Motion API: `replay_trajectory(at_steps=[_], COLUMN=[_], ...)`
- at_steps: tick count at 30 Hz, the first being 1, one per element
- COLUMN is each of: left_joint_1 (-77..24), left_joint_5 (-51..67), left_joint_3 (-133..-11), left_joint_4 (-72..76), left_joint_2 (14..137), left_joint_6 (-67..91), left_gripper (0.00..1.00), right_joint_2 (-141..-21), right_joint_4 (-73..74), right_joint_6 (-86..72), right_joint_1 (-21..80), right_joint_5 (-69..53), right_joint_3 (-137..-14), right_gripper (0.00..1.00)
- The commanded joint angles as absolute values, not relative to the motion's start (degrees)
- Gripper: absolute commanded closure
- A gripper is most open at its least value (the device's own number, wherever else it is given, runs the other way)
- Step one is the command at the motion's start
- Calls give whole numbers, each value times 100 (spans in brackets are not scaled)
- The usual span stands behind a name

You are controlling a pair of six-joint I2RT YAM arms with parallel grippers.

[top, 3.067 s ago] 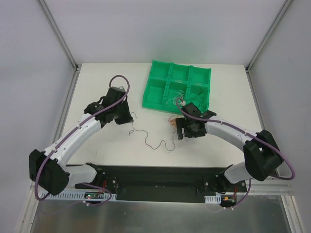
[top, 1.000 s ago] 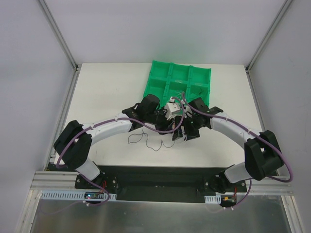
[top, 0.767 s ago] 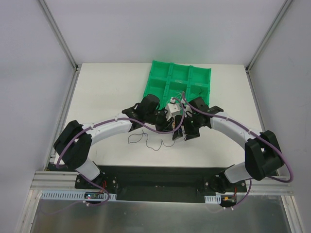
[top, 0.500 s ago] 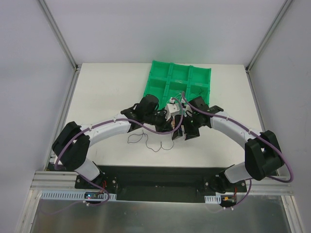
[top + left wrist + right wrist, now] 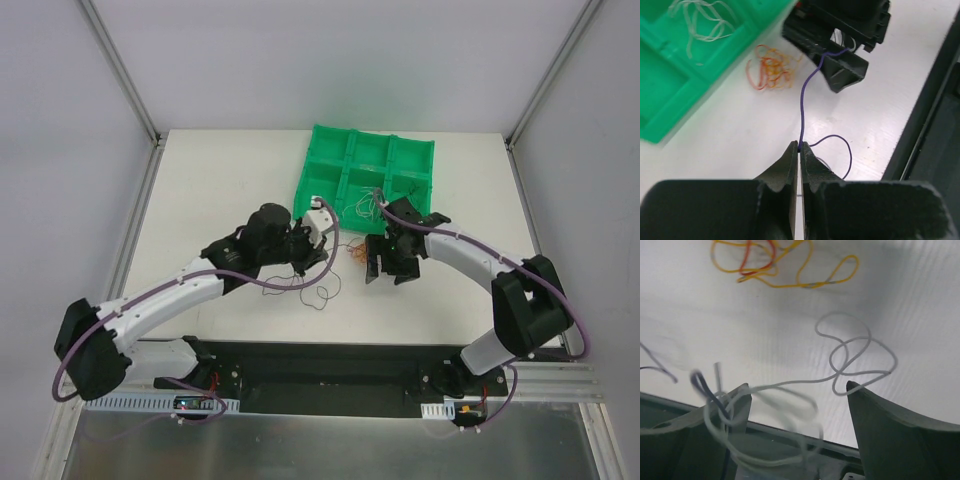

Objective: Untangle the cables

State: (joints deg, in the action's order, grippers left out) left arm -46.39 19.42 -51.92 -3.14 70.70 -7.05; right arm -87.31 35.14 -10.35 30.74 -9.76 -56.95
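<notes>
Green plastic marks the largest item after the table (image 5: pixel 220 180). The green tray (image 5: pixel 330 137) sits at the far centre, with a few pale cables (image 5: pixel 700 22) lying in its near compartments. We find both arms meeting just near of it.

The left gripper (image 5: pixel 800 147) is clenched, its jaws pinching the dark cable (image 5: pixel 803 107) at a single point, and a slack loop of the same cable hangs beside the jaws. From that pinch the cable runs straight away from the left claw, rightward across the scene, to the right gripper (image 5: pixel 797 386). It meets one finger there; whether it is caught on it we cannot tell.

The right gripper stands released and holds nothing. A white cable (image 5: pixel 855 357) lies looped on the table just beyond its fingers. An orange-and-red tangle (image 5: pixel 771 67) rests between tray and right claw, apart from the dark cable.

In our judgement the coming pull turns on this axis. The dark cable lies left to right between the claws, so a leftward draw should free it.
</notes>
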Motion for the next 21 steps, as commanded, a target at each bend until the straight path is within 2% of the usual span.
replay_trajectory(at_steps=[1,6,13,17,21], left_joint_1=[-4614,-4614,-4606,-4614,-4605], left_joint_5=[-170,-1632,-2494,-2602,-2374], left_joint_3=[-5002,-4843,-5018,-5115,-5317], left_joint_4=[-913,-1598,-2661,-2953,-3058], left_joint_2=[6172,5433,5186,4940,5360], left_joint_6=[-370,-18,1052,1257,1317], left_gripper=[100,100,100,100,100], right_joint_2=[-9052,-9220,-9211,-9088,-8834], right_joint_4=[3884,3929,3911,3675,3410], right_joint_6=[-1265,-1292,-1345,-1310,-1161], right_joint_1=[3076,3076,3067,3076,3199], right_joint_5=[-124,439,817,906,896], right_joint_3=[-5871,-5792,-5573,-5406,-5388], right_gripper=[20,19,19,19,19])
